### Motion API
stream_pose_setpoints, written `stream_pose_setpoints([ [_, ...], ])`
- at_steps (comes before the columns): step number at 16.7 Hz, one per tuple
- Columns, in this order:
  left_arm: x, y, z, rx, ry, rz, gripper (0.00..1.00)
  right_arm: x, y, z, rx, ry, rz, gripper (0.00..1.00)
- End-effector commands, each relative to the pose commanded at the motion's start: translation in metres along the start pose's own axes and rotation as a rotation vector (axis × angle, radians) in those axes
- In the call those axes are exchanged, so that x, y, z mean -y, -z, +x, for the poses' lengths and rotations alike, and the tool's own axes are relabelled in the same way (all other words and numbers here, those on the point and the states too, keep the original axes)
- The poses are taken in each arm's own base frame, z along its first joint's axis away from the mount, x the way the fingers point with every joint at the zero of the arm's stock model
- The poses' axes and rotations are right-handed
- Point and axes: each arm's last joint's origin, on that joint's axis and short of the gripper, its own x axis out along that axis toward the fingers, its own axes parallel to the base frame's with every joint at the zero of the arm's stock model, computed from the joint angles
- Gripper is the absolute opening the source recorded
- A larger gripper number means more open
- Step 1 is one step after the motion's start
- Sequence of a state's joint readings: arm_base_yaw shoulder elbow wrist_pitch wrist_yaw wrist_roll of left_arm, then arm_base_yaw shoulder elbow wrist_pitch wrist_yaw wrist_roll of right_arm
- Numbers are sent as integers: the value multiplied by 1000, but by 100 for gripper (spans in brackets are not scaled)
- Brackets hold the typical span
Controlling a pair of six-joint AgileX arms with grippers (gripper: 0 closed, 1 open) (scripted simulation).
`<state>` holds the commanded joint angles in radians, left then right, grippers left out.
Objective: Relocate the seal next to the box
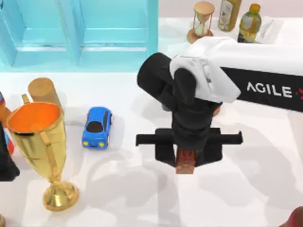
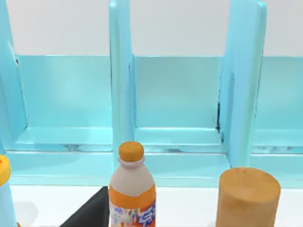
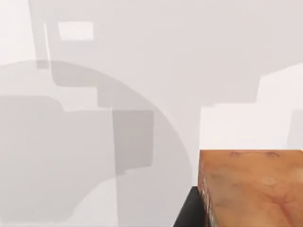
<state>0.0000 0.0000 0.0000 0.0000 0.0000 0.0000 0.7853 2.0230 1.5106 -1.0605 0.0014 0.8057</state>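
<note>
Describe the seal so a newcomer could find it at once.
Start at the right arm reaching in from the table's right side in the top view. Under its black right gripper, right of the blue toy car, sits the seal. It is a small reddish-brown block, the only thing held between black fingers.

White letters reading "AGILE" run along the black panel of the right arm (image 1: 265, 87), followed by the start of a red mark cut off at the edge of the top view. The orange-capped bottle (image 2: 132, 194) seen from the left wrist carries a label with blue and white print, but none of it can be made out. The two bottles (image 1: 239, 19) at the far right of the desk have labels too small to read.
</note>
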Motion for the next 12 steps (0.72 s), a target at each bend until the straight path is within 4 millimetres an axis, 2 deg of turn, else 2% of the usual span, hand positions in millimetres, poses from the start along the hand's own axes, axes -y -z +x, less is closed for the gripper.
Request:
stream_pose_setpoints([
  [2, 0, 0, 0, 0, 0, 0, 100, 10, -9, -6, 2, -3, 0, 0],
  [5, 0, 0, 0, 0, 0, 0, 100, 46, -36, -23, 2, -4, -5, 0],
  [9, 0, 0, 0, 0, 0, 0, 100, 134, -75, -52, -14, 5, -6, 0],
  [12, 0, 0, 0, 0, 0, 0, 100, 200, -86, -75, -13, 3, -4, 0],
])
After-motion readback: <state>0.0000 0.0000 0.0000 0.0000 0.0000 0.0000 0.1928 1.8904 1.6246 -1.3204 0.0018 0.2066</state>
